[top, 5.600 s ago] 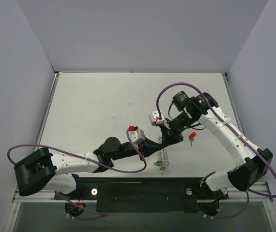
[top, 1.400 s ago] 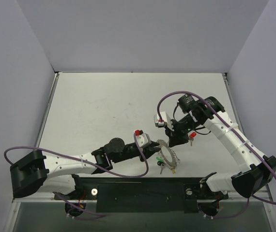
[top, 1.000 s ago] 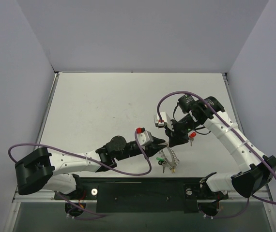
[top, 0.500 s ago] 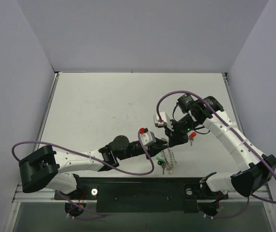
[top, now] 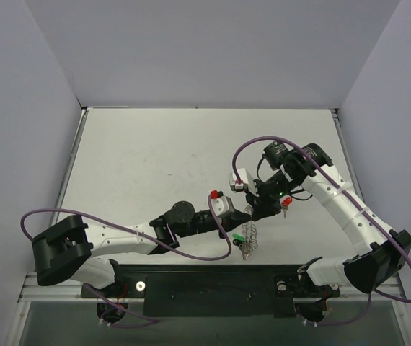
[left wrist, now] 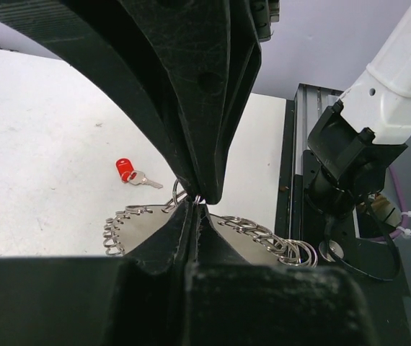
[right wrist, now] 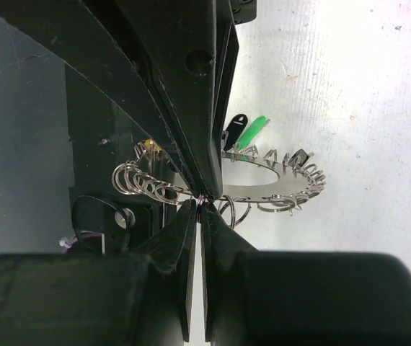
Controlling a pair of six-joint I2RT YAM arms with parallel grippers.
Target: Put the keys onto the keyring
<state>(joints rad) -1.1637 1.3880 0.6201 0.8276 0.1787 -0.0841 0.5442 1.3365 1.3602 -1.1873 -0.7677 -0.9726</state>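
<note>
The keyring [top: 248, 236], a silvery loop strung with several small rings, hangs edge-on between the two arms. Both grippers pinch it at its top. My left gripper [top: 241, 215] is shut on it from the left, its tips [left wrist: 193, 205] meeting the right fingers. My right gripper [top: 253, 209] is shut on the same spot [right wrist: 202, 205]. The loop spreads to both sides [left wrist: 263, 234] [right wrist: 292, 189]. A green key [top: 237, 236] [right wrist: 252, 131] hangs on it beside a black-headed one [right wrist: 233, 128]. A red key [top: 286, 205] [left wrist: 126, 171] lies loose on the table, right of the grippers.
A black rail [top: 213, 288] runs along the near table edge just below the hanging loop. The right arm's base [left wrist: 350, 158] stands there. Purple cables [top: 191, 254] loop off both arms. White walls close the table's back and sides.
My left gripper slid right to the right gripper's tips and shut on the keyring. The loop swung from lying open to hanging edge-on. The right arm barely moved.
</note>
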